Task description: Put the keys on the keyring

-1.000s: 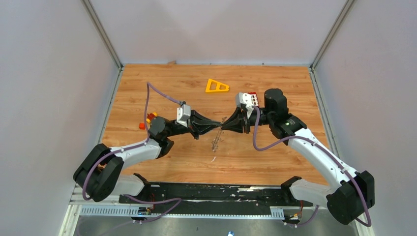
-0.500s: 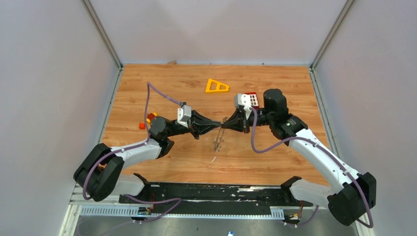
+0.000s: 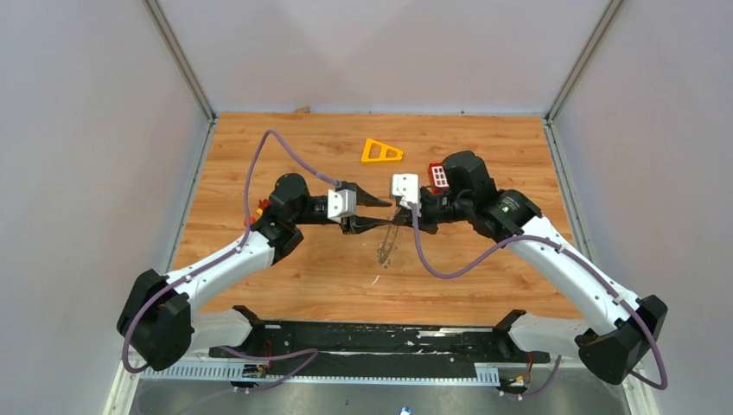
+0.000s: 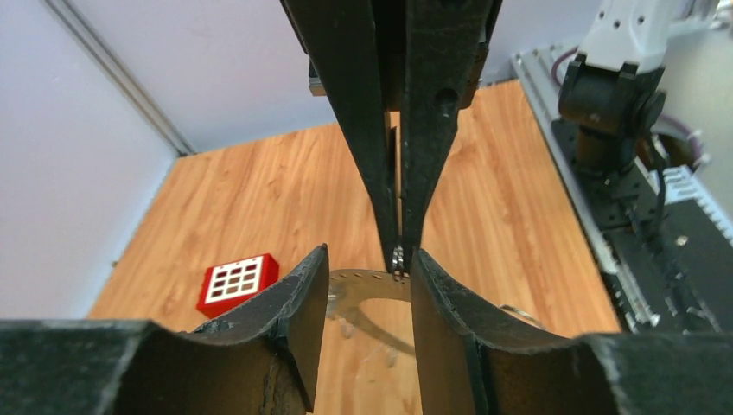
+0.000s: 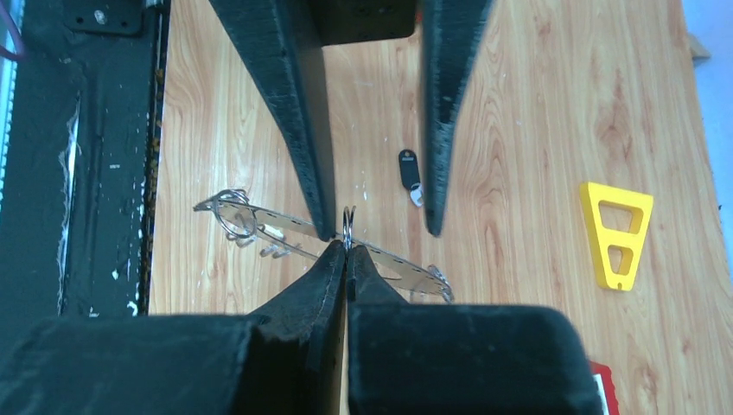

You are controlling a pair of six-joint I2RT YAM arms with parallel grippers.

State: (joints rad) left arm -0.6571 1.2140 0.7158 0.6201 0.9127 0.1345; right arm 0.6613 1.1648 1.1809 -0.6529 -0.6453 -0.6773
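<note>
The keyring (image 5: 259,221) is a flat grey ring with small wire loops on its rim, held edge-on above the table. My right gripper (image 5: 347,248) is shut on its rim; it also shows in the top view (image 3: 399,213). My left gripper (image 4: 367,255) is open, its fingers (image 5: 315,190) straddling the right gripper's tips and the ring's rim (image 4: 363,281). One left fingertip is at the ring's edge. A black-headed key (image 5: 408,169) lies on the table beyond the grippers. In the top view the left gripper (image 3: 373,212) faces the right one.
An orange triangular frame (image 3: 380,152) lies at the back middle of the table (image 3: 484,147). A red keypad block (image 3: 439,175) sits beside the right wrist. Small red and yellow pieces (image 3: 259,207) lie left of the left arm. Grey walls enclose the table.
My left gripper has opened and now straddles the ring where its tip met the right gripper's. The left gripper stayed about where it was. The right gripper turned but stayed about where it was.
</note>
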